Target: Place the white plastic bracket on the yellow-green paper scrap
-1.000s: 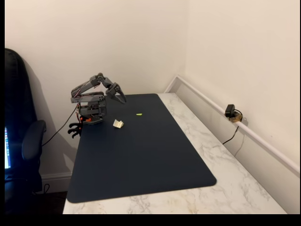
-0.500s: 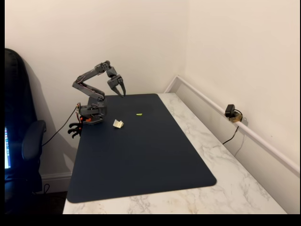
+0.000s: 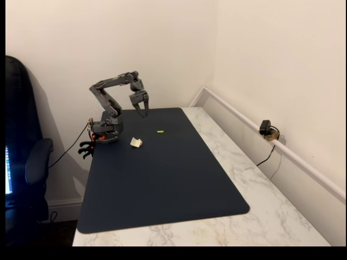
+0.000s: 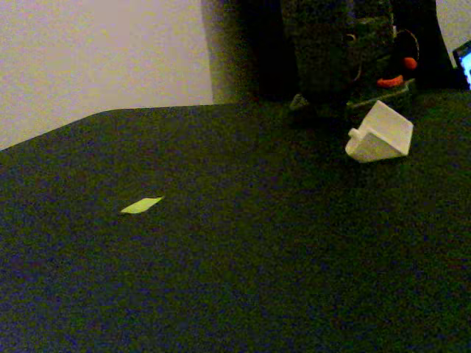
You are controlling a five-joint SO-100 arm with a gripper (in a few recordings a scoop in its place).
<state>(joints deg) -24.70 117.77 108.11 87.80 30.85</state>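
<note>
Off-white angular plastic bracket (image 3: pixel 136 142) lies on dark mat, yellow-green paper sliver (image 3: pixel 160 131) at its 2 o'clock. Claw (image 3: pixel 143 112) raised, slightly parted, empty. Judged light, rigid; folded edge should be gripped.

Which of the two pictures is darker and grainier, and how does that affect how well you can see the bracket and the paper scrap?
The low, close fixed view is dim, grainy and green-tinted, yet the white plastic bracket and yellow-green paper scrap stand out large on the dark mat. The wide fixed view is evenly lit and clean, but both look tiny there; the claw casts no clear shadow.
</note>
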